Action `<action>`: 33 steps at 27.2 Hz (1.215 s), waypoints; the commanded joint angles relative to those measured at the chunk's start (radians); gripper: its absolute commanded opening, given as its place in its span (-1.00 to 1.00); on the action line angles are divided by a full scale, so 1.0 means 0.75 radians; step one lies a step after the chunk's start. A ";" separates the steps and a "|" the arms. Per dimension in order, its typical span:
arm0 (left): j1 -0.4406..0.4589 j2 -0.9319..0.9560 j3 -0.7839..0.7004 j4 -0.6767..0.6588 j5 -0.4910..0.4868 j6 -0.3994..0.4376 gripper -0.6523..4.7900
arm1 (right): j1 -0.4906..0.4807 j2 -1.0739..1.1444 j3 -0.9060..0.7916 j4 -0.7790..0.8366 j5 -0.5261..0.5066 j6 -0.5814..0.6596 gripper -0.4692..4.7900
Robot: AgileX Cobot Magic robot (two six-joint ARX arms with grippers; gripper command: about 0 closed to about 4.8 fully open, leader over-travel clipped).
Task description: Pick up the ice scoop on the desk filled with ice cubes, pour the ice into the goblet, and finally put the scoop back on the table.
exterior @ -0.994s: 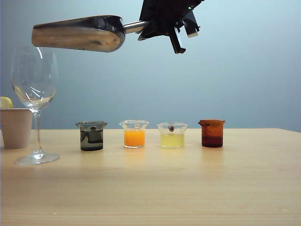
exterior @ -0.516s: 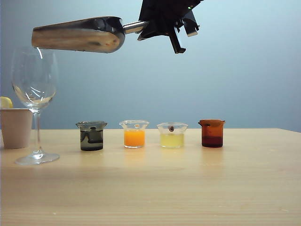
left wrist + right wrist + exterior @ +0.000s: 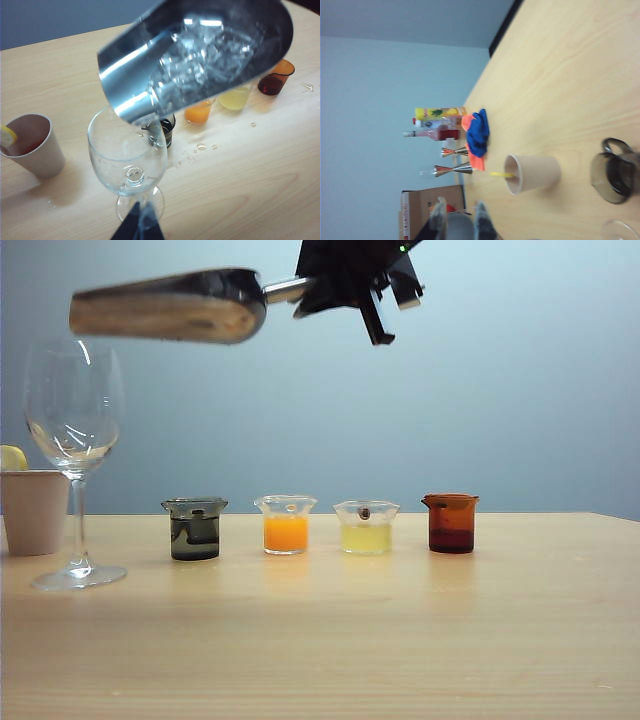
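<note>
The steel ice scoop [image 3: 170,308] hangs high over the table [image 3: 400,640], close to level, its slanted mouth above the rim of the clear goblet [image 3: 74,410]. My right gripper [image 3: 312,287] is shut on the scoop's short handle. In the right wrist view its fingers [image 3: 440,217] flank the grey scoop [image 3: 460,229]. In the left wrist view the scoop [image 3: 130,75] holds glassy ice cubes [image 3: 210,55] over the goblet [image 3: 127,160]. My left gripper [image 3: 137,224] is shut and empty, high above the table.
A beige paper cup [image 3: 33,510] with a lemon slice stands left of the goblet. Several small beakers line the table: dark [image 3: 195,530], orange [image 3: 286,525], yellow [image 3: 366,527], brown [image 3: 451,523]. Water drops [image 3: 200,147] lie near them. Bottles [image 3: 437,127] and a blue cloth [image 3: 479,131] sit at the far end.
The scoop's handle end and my right gripper have risen slightly, and the scoop is now blurred by motion. The goblet and beakers have not moved.
</note>
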 commanded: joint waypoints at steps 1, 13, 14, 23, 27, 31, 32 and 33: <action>-0.001 -0.003 0.006 0.010 0.002 -0.004 -0.78 | 0.003 -0.012 0.015 0.023 0.005 -0.012 -0.84; -0.001 -0.004 0.006 0.010 0.002 -0.005 -0.78 | 0.024 -0.012 0.040 0.013 0.065 -0.068 -0.84; -0.001 -0.004 0.006 0.010 0.002 -0.005 -0.78 | 0.030 -0.012 0.046 0.004 0.075 -0.074 -0.84; -0.001 -0.004 0.006 0.010 0.002 -0.005 -0.78 | 0.032 -0.012 0.069 -0.019 0.079 -0.097 -0.84; -0.001 -0.004 0.006 0.009 0.002 -0.005 -0.78 | 0.032 -0.012 0.069 -0.019 0.083 -0.098 -0.84; -0.001 -0.004 0.006 0.009 0.002 -0.005 -0.78 | 0.032 -0.012 0.069 -0.019 0.083 -0.101 -0.84; -0.001 -0.004 0.006 0.009 0.002 -0.005 -0.78 | 0.032 -0.012 0.069 -0.019 0.083 -0.101 -0.84; -0.001 -0.004 0.006 0.007 0.002 -0.005 -0.78 | 0.032 -0.012 0.069 -0.019 0.083 -0.102 -0.84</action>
